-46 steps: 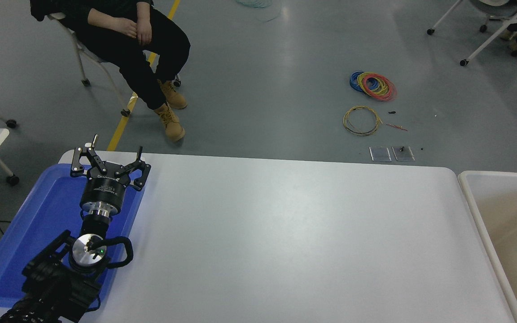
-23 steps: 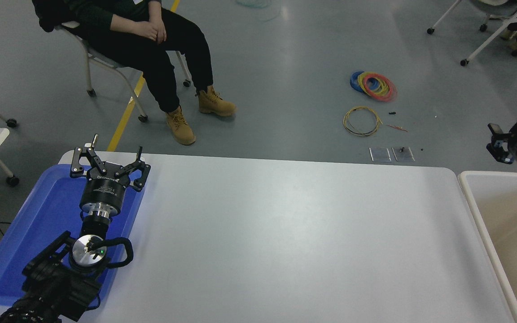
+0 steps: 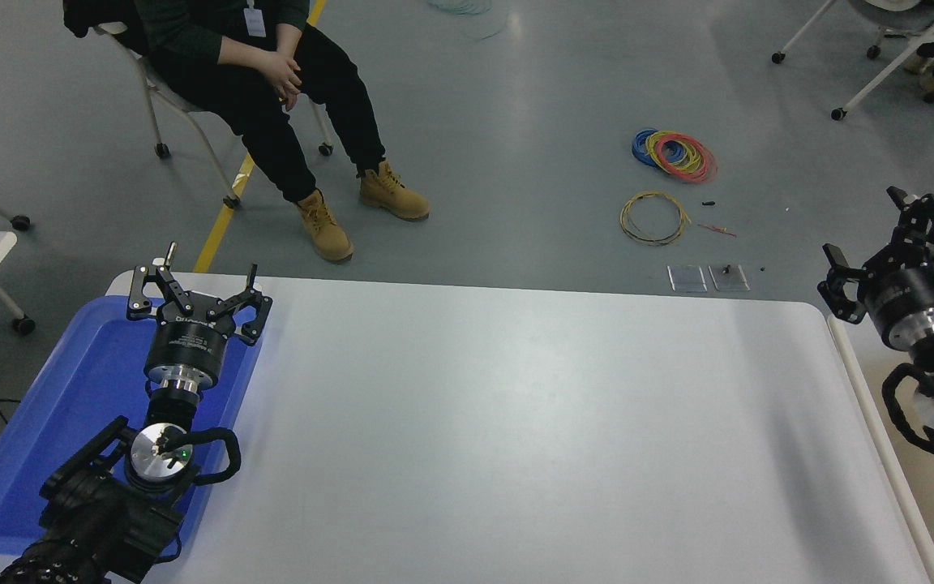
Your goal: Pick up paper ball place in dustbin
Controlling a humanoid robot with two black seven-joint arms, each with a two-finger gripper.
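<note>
No paper ball shows anywhere in the head view; the white table top (image 3: 516, 422) bears none and neither gripper holds one. The dustbin (image 3: 874, 430) stands against the table's right end, only its white rim and a strip of cream inside showing. My right gripper (image 3: 884, 235) hangs above the dustbin's far left corner, open, with nothing between its fingers. My left gripper (image 3: 198, 280) is parked at the lower left, open and empty, over the far end of a blue tray.
The shallow blue tray (image 3: 45, 422) lies at the table's left end under the left arm. A person (image 3: 272, 89) sits on a chair beyond the far left corner. Coils of wire (image 3: 674, 154) lie on the floor behind the table.
My right arm has come in from the right edge and moved left and nearer, over the dustbin. The seated person has shifted legs and chair. The left arm has not moved.
</note>
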